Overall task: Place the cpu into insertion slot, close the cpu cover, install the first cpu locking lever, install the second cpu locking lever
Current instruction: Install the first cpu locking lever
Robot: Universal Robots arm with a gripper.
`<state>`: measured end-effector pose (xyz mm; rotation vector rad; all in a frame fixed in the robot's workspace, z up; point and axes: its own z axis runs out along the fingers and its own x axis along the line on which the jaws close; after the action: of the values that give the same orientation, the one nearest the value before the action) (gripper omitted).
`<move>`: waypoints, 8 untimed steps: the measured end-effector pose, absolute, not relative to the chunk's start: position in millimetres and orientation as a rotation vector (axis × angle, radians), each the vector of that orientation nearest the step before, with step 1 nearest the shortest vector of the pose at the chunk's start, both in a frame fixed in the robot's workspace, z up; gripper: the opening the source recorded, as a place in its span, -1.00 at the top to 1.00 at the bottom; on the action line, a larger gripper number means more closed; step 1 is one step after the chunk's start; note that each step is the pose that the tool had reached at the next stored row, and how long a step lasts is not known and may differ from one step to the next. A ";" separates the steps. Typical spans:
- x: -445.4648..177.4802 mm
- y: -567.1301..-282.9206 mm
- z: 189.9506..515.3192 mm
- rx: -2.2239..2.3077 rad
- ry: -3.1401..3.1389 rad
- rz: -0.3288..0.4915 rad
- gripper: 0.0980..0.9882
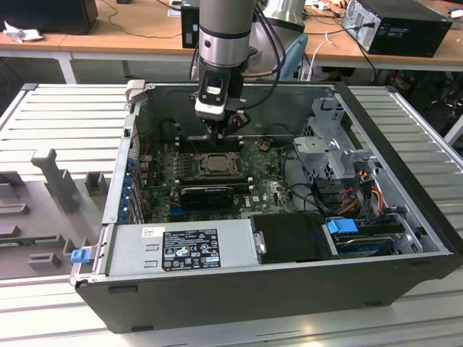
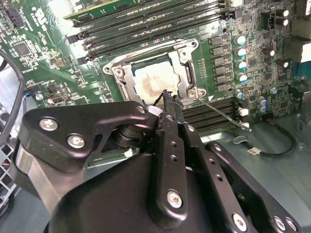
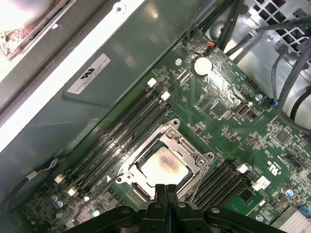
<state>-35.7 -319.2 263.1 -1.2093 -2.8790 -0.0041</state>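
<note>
Hovering — by cpu (image 3: 163, 167) edge, jaws closed

A tabletop (image 1: 65, 108) of pale grey ribbed metal slats is spread across the exterior view, and a soft, even sheen is laid on its ridges by diffuse light. Toward the exterior view's left, grey moulded fixture blocks (image 1: 54, 177) are set upon it. Behind it, a row of wooden desks (image 1: 137, 29) with white frames is lined up. At the exterior view's left a dark box (image 1: 47, 14), crumpled white paper (image 1: 18, 32) and loose cables (image 1: 141, 11) are kept on them. At its right a black computer tower (image 1: 398, 25) is laid on its side. Deep shadow is held beneath the desks.
</note>
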 end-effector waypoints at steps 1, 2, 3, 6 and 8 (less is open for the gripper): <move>-35.7 -319.2 263.1 -1.196 -2.885 -0.004 0.98; -35.7 -319.2 263.1 -1.184 -2.889 -0.004 0.98; -35.7 -319.2 263.1 -1.150 -2.903 -0.004 0.98; -35.8 -319.2 263.1 -1.059 -2.937 -0.003 0.98; -35.9 -319.2 263.1 -1.005 -2.956 -0.002 0.98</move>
<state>-35.9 -319.2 263.1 -1.0048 -2.9563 -0.0024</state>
